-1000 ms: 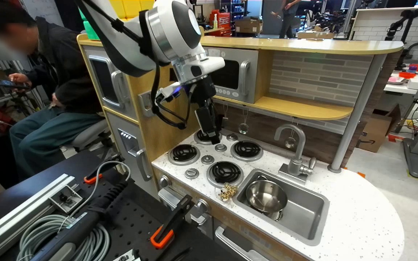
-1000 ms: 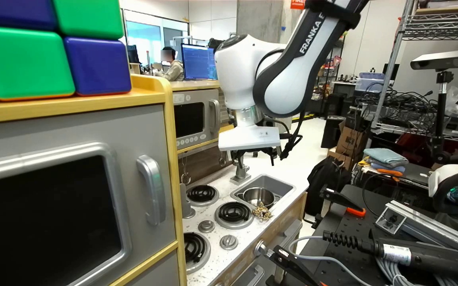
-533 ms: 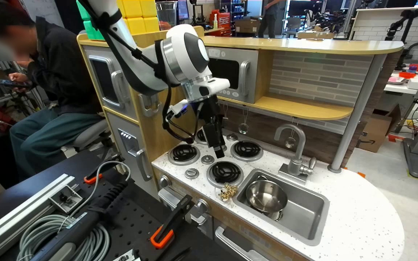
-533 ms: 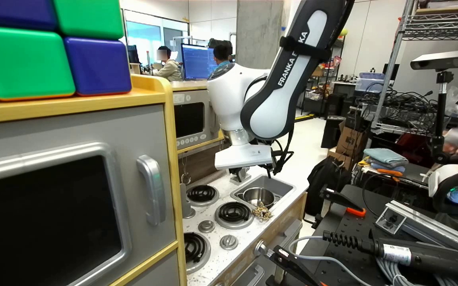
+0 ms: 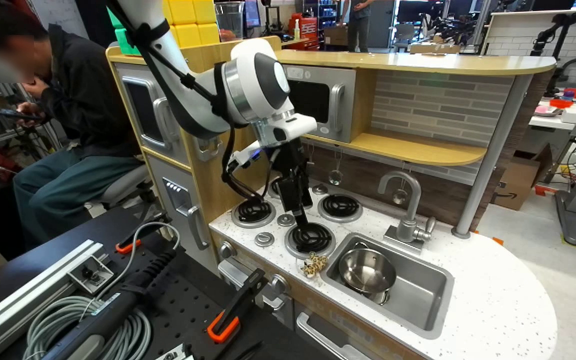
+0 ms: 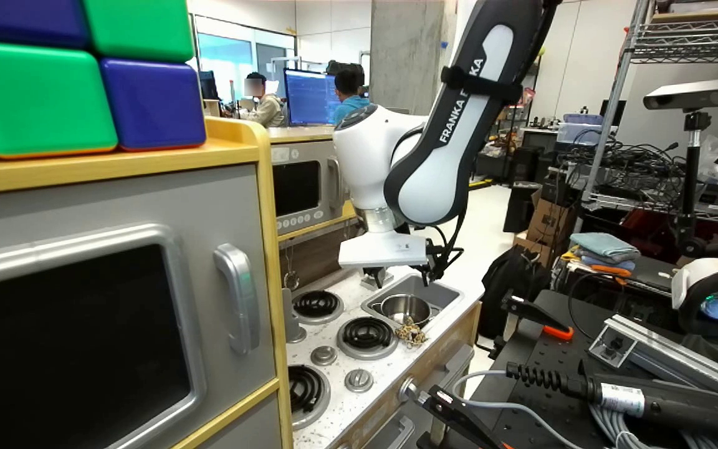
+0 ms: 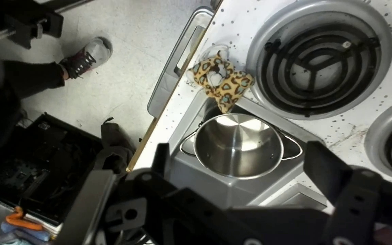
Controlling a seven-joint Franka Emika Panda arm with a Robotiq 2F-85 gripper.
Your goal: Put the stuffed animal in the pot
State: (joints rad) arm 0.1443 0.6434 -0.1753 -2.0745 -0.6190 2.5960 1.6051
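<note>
Fingers (image 7: 323, 170) wide apart in the air, holding nothing, leopard-spotted stuffed animal (image 7: 230, 84) on the speckled tabletop (image 5: 495, 300), near its front edge, beside a black-coiled burner (image 7: 319, 64) and a corner of the sink (image 5: 418, 295), two-handled silver pot (image 7: 238, 147) inside the sink, mouth up

open room above stuffed animal (image 7: 230, 87) and pot (image 7: 238, 163), sink walls (image 5: 430, 300) around the pot, faucet (image 5: 409, 227) alongside

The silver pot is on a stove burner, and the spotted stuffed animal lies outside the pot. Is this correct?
Only partly: the silver pot is in the sink, not on a burner, as an exterior view shows. The stuffed animal does lie outside it.
</note>
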